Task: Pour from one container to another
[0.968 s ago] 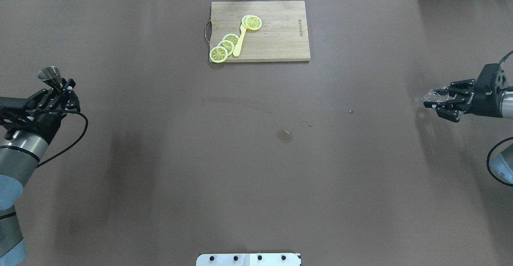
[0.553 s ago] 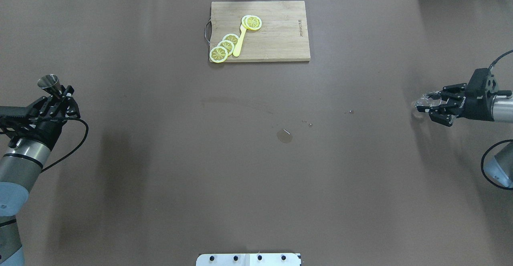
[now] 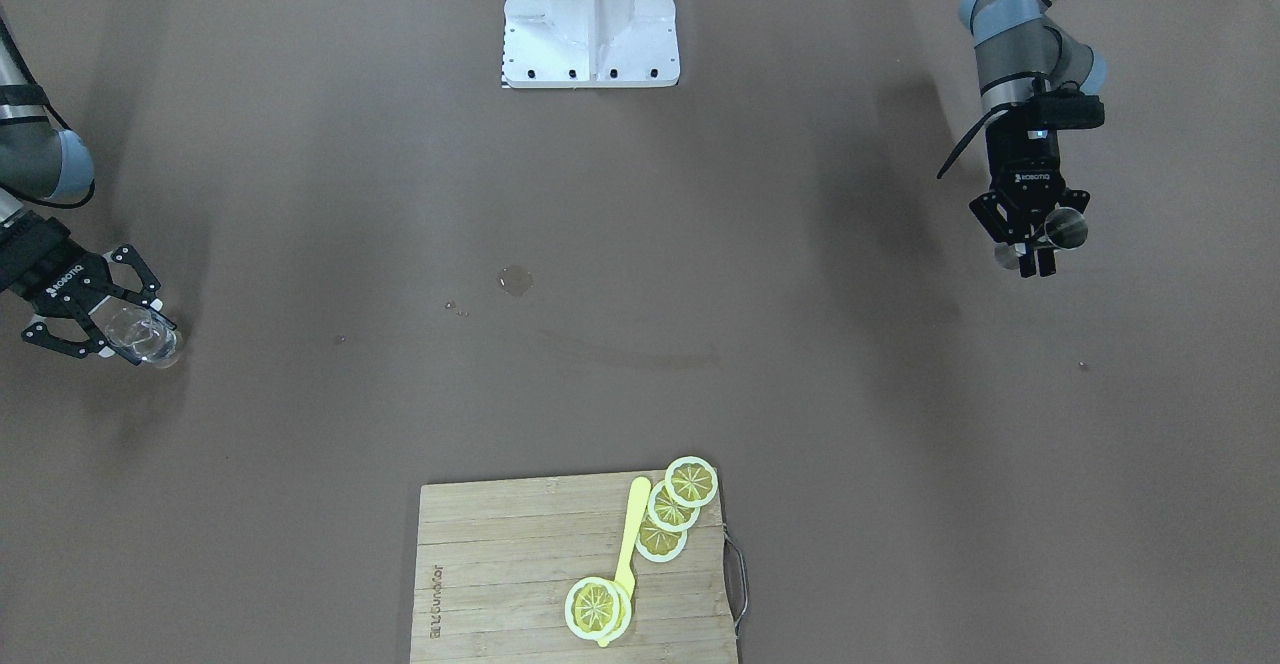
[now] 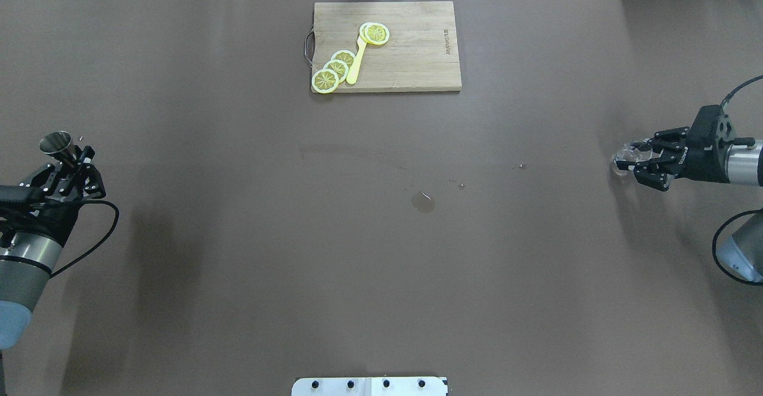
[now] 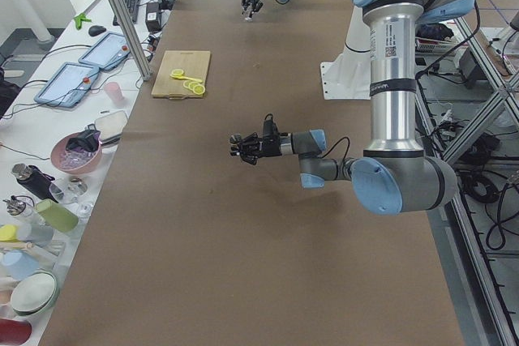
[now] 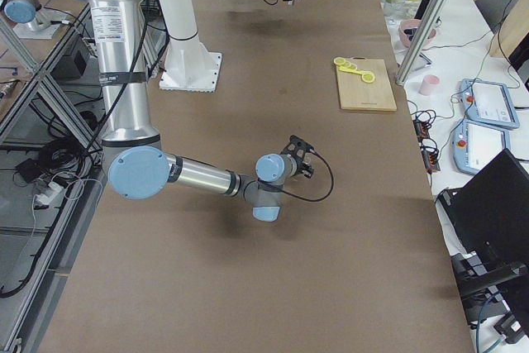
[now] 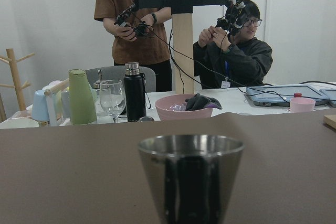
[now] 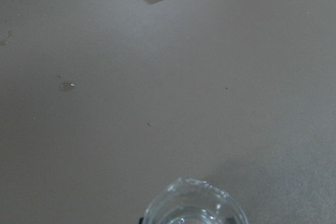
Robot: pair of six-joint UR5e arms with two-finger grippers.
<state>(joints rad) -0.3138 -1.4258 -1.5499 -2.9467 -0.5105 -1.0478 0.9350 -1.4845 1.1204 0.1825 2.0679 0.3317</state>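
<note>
While both arms are reaching in from opposite ends, the brown table (image 4: 238,277) is spreading wide between them, and the two containers are sitting well apart. A wooden cutting board (image 4: 411,56) is lying at the far middle edge of the table, away from the robot's base.

At the left end, the left gripper (image 4: 76,160) is clamping its fingers on the lower part of a metal cup (image 4: 55,144). The left wrist view is showing that cup (image 7: 190,182) standing upright with its mouth up and level. Its inside is showing from the top view.

At the right end, the right gripper (image 4: 636,158) is closing around a clear glass (image 4: 622,161), which is sticking out past the fingertips toward the table's middle. The right wrist view is catching only the rim of the glass (image 8: 191,208) at the bottom of its frame, so I cannot tell what it is holding.

Five lemon slices (image 4: 335,68) and a yellow stick (image 4: 356,62) are resting on the board's left part. A small puddle (image 4: 422,203) is sitting near the table's centre, with a few droplets (image 4: 458,183) lying just beside it toward the right gripper.
</note>
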